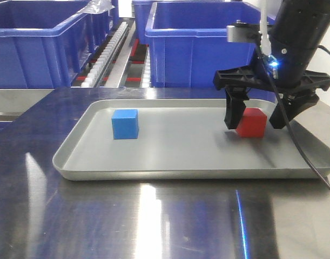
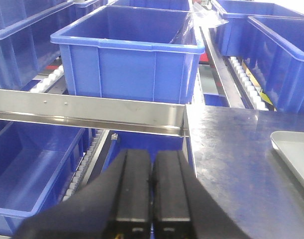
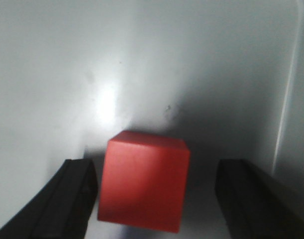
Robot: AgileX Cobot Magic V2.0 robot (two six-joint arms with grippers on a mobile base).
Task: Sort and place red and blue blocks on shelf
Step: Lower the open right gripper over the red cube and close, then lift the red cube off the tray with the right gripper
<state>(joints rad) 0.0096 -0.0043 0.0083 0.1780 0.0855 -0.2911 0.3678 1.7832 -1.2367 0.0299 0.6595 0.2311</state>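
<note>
Fingers point(image 1: 235, 110) astride red block point(image 1: 253, 122), blue block point(image 1: 125, 124) apart

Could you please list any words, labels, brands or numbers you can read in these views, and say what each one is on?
No text can be read in any view.
The red block, blue block, grey tray and blue bins show no print.
The red strips between the bins and a yellow patch are too small and blurred to tell whether they carry text.
</note>
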